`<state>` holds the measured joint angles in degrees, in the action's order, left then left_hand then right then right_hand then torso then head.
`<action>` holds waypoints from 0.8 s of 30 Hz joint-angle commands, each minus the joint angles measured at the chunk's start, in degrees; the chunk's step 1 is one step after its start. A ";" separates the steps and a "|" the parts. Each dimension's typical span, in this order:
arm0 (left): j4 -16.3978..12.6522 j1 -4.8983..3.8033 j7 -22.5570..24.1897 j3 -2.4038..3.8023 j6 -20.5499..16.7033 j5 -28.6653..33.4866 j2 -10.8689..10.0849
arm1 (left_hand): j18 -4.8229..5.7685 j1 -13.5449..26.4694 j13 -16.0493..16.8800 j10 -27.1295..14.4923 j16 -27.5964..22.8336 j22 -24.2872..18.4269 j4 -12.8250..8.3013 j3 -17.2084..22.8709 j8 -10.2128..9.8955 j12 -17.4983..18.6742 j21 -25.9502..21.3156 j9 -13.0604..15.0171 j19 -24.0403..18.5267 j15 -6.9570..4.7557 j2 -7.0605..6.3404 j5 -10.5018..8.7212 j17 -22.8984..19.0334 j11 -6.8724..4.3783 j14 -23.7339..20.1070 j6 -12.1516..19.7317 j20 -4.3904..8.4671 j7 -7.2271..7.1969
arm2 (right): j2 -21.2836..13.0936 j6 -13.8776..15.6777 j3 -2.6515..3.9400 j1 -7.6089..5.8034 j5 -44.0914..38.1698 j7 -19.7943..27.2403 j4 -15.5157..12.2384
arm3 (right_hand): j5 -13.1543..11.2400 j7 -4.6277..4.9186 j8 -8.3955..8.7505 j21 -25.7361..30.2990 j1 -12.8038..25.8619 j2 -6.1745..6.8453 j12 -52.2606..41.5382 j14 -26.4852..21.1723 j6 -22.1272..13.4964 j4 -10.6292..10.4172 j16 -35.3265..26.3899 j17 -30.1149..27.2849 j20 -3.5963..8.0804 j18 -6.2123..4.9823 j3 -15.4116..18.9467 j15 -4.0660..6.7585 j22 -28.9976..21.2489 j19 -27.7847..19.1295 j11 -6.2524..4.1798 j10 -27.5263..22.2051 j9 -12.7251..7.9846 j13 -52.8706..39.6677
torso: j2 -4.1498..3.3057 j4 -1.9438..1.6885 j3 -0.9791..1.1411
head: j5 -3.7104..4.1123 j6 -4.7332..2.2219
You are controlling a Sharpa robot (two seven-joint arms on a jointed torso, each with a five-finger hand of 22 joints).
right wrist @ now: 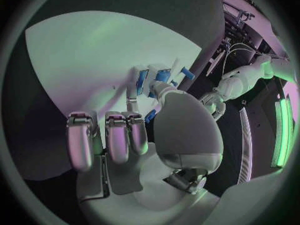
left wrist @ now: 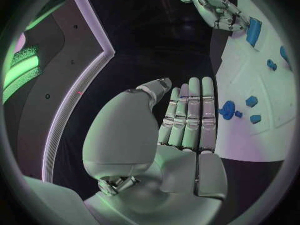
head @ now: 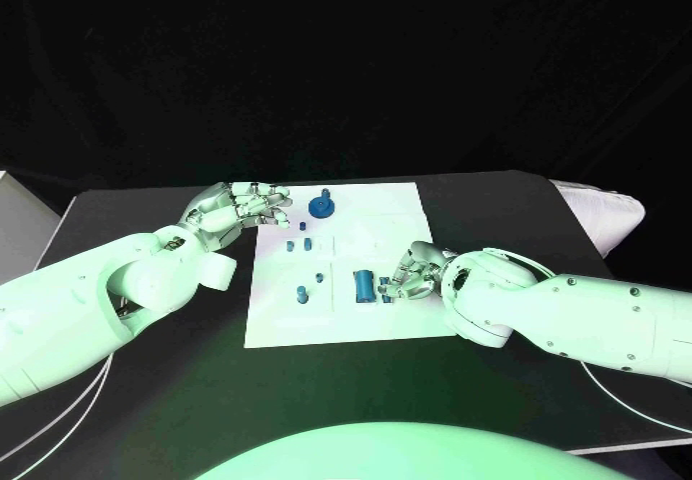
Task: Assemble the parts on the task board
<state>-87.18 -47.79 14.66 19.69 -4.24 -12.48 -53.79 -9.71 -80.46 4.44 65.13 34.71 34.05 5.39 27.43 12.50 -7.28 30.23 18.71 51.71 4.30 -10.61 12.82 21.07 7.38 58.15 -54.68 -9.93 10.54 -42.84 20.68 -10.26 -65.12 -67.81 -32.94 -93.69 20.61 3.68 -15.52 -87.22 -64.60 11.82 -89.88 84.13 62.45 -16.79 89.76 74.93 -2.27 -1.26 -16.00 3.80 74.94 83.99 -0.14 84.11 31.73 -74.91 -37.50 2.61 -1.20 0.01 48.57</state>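
Task board (head: pixel 361 325), the white plate, lies flat in the middle of the black table (head: pixel 159 400), with both hands at its long edges. Left hand (head: pixel 231 210) hangs at the board's far left corner, its fingers (left wrist: pixel 190 112) straight and pressed side by side, the thumb lying close alongside, holding nothing; the board's edge runs just past the fingertips. Right hand (head: pixel 415 270) hovers above the board's right half, fingers curled down over the parts; from the wrist one finger and the thumb reach to a blue piece, but whether they pinch it or merely touch it I cannot tell. Just beyond those fingertips stands the rectangular blue block (head: pixel 365 284), and touching or just beside them a smaller blue piece (head: pixel 389 295). Near the left fingertips sits the round blue part (head: pixel 322 207), on the board. Between the two hands lie the little parts: a pair of small blue pegs (head: pixel 299 243) and a small oval piece (head: pixel 303 293).
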 commanded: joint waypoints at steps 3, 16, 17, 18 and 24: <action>-0.03 0.03 0.12 0.02 1.10 0.07 0.14 | -0.64 0.46 0.09 0.05 -0.39 -0.05 0.34 0.09 -0.35 0.22 -0.27 -0.08 0.42 -0.01 -0.02 -0.01 0.05 0.16 0.25 0.07 0.06 0.29 | -0.11 0.39 0.00 0.07 -0.23 0.46 -0.42 | -0.90 0.02 -0.29 0.29 1.89 -0.41 -0.12 5.87 0.35 -0.06 0.24 15.07 0.34 0.67 1.87 0.28 14.27 5.36 -0.39 5.89 -0.10 -15.09 | 0.04 0.01 0.03 | -0.04 0.00; 0.15 0.04 0.13 0.02 1.15 -0.02 0.23 | -0.64 0.46 0.09 0.05 -0.39 -0.05 0.34 0.09 -0.35 0.22 -0.27 -0.08 0.42 -0.01 -0.02 -0.01 0.05 0.16 0.25 0.07 0.06 0.29 | -2.33 1.66 0.00 0.25 -0.70 1.02 -1.34 | -3.97 -0.08 -0.39 0.33 -0.67 -0.80 -0.12 5.87 0.14 0.25 0.24 15.07 0.42 0.66 2.93 0.38 14.26 5.35 -0.49 5.89 -0.09 -15.09 | 0.08 0.04 0.05 | -0.15 -0.05; 0.18 0.04 0.16 0.02 1.15 -0.02 0.26 | -0.64 0.46 0.09 0.05 -0.39 -0.05 0.34 0.09 -0.35 0.22 -0.27 -0.08 0.42 -0.01 -0.02 -0.01 0.05 0.16 0.25 0.07 0.06 0.29 | -2.61 2.00 0.01 0.28 -0.71 1.17 -1.47 | -4.26 -0.06 -0.38 0.38 -1.39 -0.62 -0.12 5.87 0.09 0.29 0.24 15.07 0.42 0.65 3.01 0.37 14.24 5.34 -0.47 5.89 -0.10 -15.09 | 0.10 0.04 0.06 | -0.16 -0.07; 0.22 0.05 0.21 0.02 1.13 -0.02 0.30 | -0.64 0.46 0.09 0.05 -0.39 -0.05 0.34 0.09 -0.35 0.22 -0.27 -0.08 0.42 -0.01 -0.02 -0.01 0.05 0.16 0.25 0.07 0.06 0.29 | -2.89 2.48 0.01 0.31 -0.62 1.37 -1.62 | -4.65 -0.04 -0.38 0.35 -2.05 -0.46 -0.12 5.87 0.05 0.31 0.24 15.07 0.42 0.66 3.12 0.36 14.25 5.35 -0.46 5.89 -0.11 -15.09 | 0.12 0.04 0.07 | -0.17 -0.08; 0.78 0.08 0.67 0.02 0.78 0.09 0.59 | -0.64 0.46 0.09 0.05 -0.39 -0.05 0.34 0.09 -0.35 0.22 -0.27 -0.08 0.42 -0.01 -0.02 -0.01 0.05 0.16 0.25 0.07 0.06 0.29 | -5.03 8.03 0.07 0.29 3.00 6.61 -2.26 | -5.31 0.51 0.41 1.70 -5.94 -0.47 -0.12 5.87 -1.39 0.24 0.24 15.07 0.22 0.41 3.30 0.06 13.90 5.04 -0.03 5.89 -0.50 -15.09 | 0.33 0.08 -0.01 | -0.09 -0.49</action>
<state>-86.45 -47.76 14.52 19.68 -4.08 -12.50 -53.34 -9.71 -80.46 4.44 65.13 34.71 34.06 5.38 27.43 12.50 -7.28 30.23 18.71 51.70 4.30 -10.61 12.82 21.05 7.38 58.15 -54.68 -9.93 10.54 -47.69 24.45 -10.21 -64.81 -67.08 -30.91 -95.77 15.17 4.21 -15.22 -85.56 -70.41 11.32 -89.88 84.13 61.26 -16.61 89.76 74.92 -2.27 -1.26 -12.74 3.80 74.94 83.99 -0.34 83.90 31.26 -74.94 -37.30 2.65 -1.13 -0.14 48.23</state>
